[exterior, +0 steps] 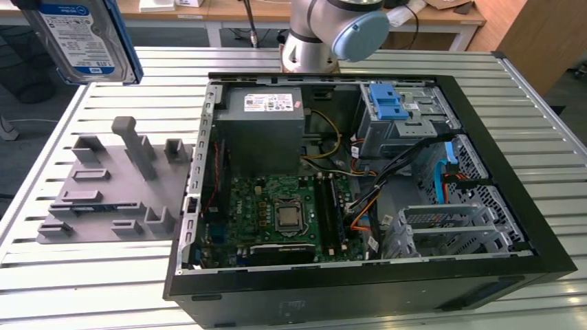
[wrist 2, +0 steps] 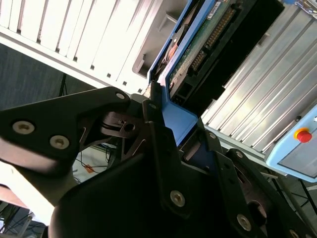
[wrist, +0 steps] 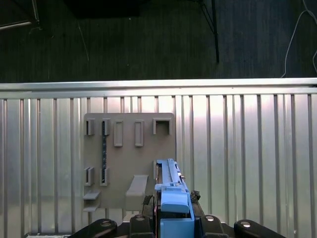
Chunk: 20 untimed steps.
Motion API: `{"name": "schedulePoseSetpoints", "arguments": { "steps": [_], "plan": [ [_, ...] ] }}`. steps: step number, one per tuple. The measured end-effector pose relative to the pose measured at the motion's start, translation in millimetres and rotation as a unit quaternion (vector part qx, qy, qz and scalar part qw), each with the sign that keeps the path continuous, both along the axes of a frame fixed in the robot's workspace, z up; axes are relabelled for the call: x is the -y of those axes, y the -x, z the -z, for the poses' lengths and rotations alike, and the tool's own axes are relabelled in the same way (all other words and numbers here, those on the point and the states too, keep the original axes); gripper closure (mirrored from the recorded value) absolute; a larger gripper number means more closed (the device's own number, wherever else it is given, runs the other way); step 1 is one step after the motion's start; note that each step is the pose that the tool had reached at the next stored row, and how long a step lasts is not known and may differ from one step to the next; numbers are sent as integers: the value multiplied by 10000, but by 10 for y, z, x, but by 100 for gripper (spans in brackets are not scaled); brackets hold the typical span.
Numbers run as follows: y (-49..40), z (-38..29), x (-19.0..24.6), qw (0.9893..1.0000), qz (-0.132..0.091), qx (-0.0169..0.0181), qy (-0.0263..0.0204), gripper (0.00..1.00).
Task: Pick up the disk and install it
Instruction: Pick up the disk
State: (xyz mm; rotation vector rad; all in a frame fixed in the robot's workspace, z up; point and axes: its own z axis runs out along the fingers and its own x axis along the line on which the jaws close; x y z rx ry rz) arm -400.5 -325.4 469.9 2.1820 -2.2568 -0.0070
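Clamped by its blue bracket (wrist: 173,201) in the gripper (wrist: 174,222), the disk (exterior: 87,38) hangs upright over the grey rack (exterior: 110,199), high enough to clear its posts, beside the open case (exterior: 348,283).

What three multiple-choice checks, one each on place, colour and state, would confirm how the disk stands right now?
1. Where is the disk?
A) inside the computer case
B) flat on the table
C) held aloft at the exterior view's upper left

2. What colour is its bracket?
A) blue
B) red
C) yellow

3. The gripper is:
A) open and empty
B) shut on the disk
C) shut on a cable

Answers: C, it hangs above the grey fixture; A, the blue frame shows in both wrist views; B, the fingers clamp the bracket.
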Motion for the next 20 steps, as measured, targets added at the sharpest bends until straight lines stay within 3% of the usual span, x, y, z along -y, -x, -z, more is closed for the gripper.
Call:
{"name": "schedulePoseSetpoints", "arguments": {
  "steps": [20],
  "plan": [
    [-22,-27,0,10000,0,0,0,64]
  ]
}}
